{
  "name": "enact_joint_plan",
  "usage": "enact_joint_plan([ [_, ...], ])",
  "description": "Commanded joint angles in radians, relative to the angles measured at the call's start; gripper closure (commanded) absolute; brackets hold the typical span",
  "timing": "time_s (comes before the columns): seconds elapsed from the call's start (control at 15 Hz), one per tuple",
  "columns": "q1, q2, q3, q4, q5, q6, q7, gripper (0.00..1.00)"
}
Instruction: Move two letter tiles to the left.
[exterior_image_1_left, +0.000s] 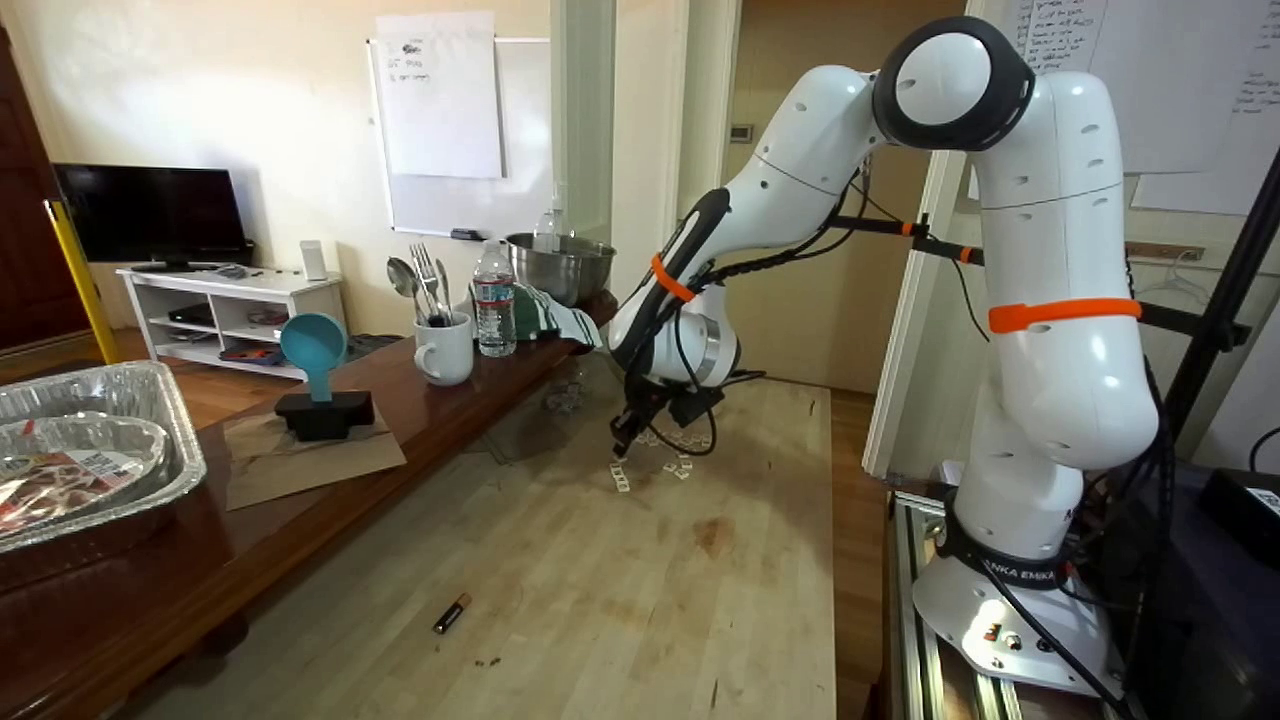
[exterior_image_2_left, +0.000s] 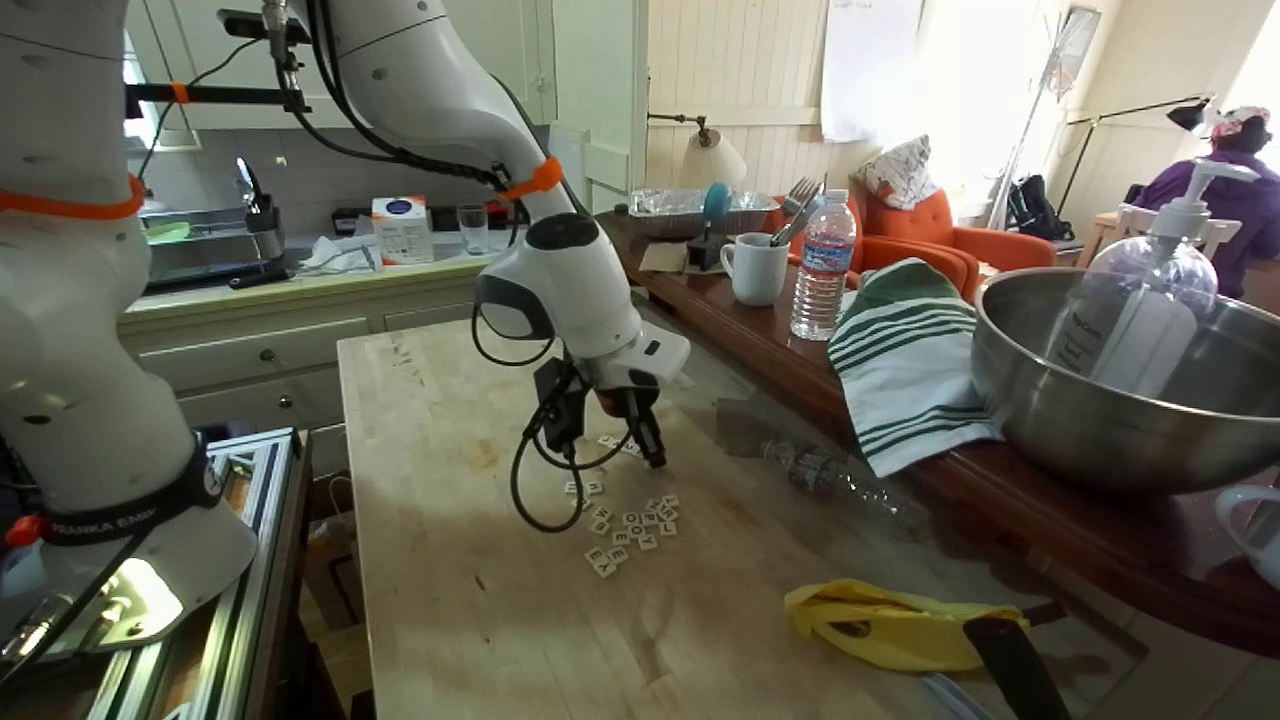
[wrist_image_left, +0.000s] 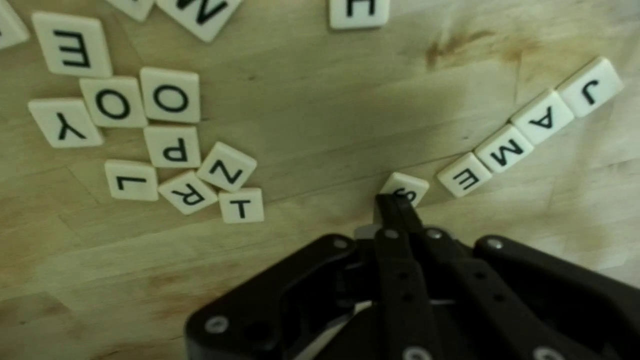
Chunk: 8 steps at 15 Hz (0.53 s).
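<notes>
In the wrist view my gripper (wrist_image_left: 395, 201) has its fingers pressed together, with no tile between them. The fingertips cover part of the S tile (wrist_image_left: 406, 182); whether they touch it I cannot tell. Up and right of it runs a slanted row: the E tile (wrist_image_left: 464, 175), M tile (wrist_image_left: 504, 149), A tile (wrist_image_left: 543, 117) and J tile (wrist_image_left: 590, 87). A small gap parts S from E. Several more tiles cluster on the left, among them the T tile (wrist_image_left: 242, 206) and Z tile (wrist_image_left: 227, 167). The H tile (wrist_image_left: 359, 12) lies at the top edge.
On the wooden table (exterior_image_2_left: 480, 640) are a clear plastic bottle (exterior_image_2_left: 830, 475), a yellow object (exterior_image_2_left: 890, 625) and a battery (exterior_image_1_left: 452, 613). A raised dark ledge (exterior_image_1_left: 420, 440) along one side bears a mug (exterior_image_1_left: 444, 350), a water bottle (exterior_image_1_left: 494, 305) and a metal bowl (exterior_image_2_left: 1090, 430).
</notes>
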Motion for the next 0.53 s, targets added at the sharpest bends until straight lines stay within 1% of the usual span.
enact_joint_plan([
  [0.0,0.037,0.031,-0.023,0.007,-0.011,0.011,0.070,1.00],
  [0.47,0.070,0.038,-0.051,0.011,-0.010,0.016,0.164,1.00],
])
